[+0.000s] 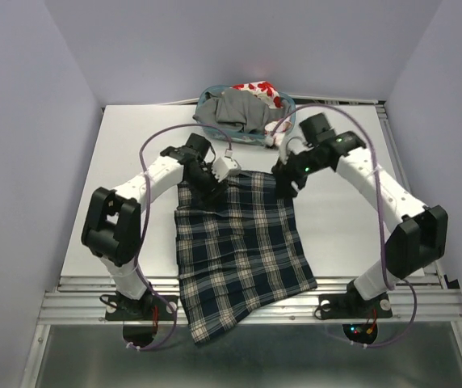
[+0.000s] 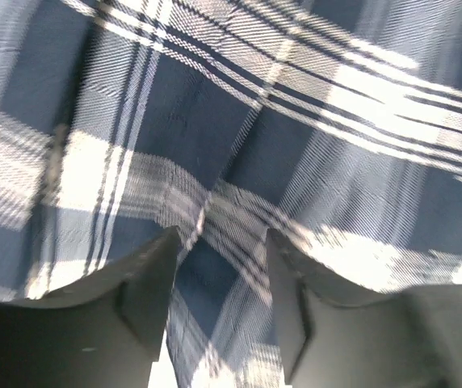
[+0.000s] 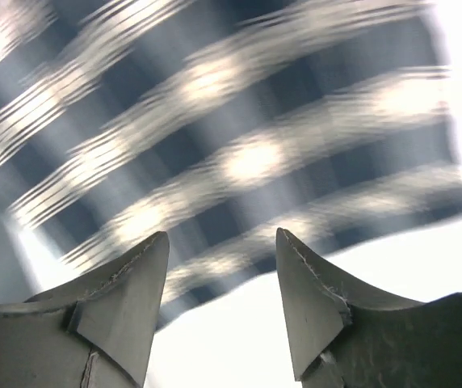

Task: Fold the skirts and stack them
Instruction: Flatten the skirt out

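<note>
Plaid skirt [image 1: 235,250] lies spread flat mid-table, waistband at the far side and hem draped over the near edge, probably laid out for folding. The left gripper [image 2: 223,234] and right gripper [image 3: 223,233] hover at its two far corners, jaws apart, holding nothing. The grey skirt [image 1: 235,109] and red-printed skirt [image 1: 257,87] sit in the basket [image 1: 289,103] at the far edge. The table [image 1: 134,162] leaves room on both the left and the right.

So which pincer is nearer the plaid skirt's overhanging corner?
Left. The left pincer is at the plaid skirt's far left corner, directly behind the overhanging corner; the right pincer is at the far right corner.
</note>
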### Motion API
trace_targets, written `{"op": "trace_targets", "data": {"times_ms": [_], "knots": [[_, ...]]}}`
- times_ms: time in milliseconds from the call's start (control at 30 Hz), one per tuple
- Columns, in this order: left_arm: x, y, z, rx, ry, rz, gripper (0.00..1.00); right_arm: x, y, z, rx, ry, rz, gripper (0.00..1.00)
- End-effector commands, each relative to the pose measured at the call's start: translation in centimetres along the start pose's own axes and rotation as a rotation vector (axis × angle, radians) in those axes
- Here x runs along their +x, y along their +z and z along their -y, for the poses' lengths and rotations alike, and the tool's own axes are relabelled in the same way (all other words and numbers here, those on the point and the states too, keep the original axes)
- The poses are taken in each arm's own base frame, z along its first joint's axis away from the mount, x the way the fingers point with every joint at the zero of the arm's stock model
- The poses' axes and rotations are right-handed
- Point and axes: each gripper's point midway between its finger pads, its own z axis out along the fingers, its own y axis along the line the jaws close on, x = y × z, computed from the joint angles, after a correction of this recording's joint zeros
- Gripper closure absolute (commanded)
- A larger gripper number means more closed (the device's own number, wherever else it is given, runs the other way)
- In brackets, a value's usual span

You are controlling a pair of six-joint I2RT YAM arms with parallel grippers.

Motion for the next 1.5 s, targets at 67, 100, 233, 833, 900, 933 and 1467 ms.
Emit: {"op": "trace_targets", "data": {"times_ms": [67,100,233,833,900,933,1467], "knots": [[-7.6,-9.9,-2.7,-0.091,0.107,0.361,0.3,-4.0,-5.4,10.5,0.266,0.043,0.154,0.41],[-8.1,-10.7,-3.5,-0.107,0.099,0.393,0.28,-4.1,-5.3,11.5,0.281,0.054,0.156,0.41],[-9.4,-12.9,-7.5,-0.191,0.071,0.449,0.28,-4.1,-4.3,16.1,0.332,0.146,0.168,0.45],[-6.4,-3.9,-19.2,-0.045,-0.265,0.429,0.21,4.7,2.7,23.2,0.166,0.633,0.238,0.29],[-5.9,-2.7,-18.9,-0.007,-0.291,0.42,0.2,5.8,3.9,23.1,0.141,0.66,0.222,0.28],[-5.6,-2.0,-18.8,0.003,-0.304,0.409,0.19,6.1,4.2,23.0,0.131,0.671,0.216,0.27],[-2.0,1.6,-15.8,0.112,-0.341,0.335,0.62,8.4,7.3,22.2,0.029,0.723,0.197,0.53]]}}
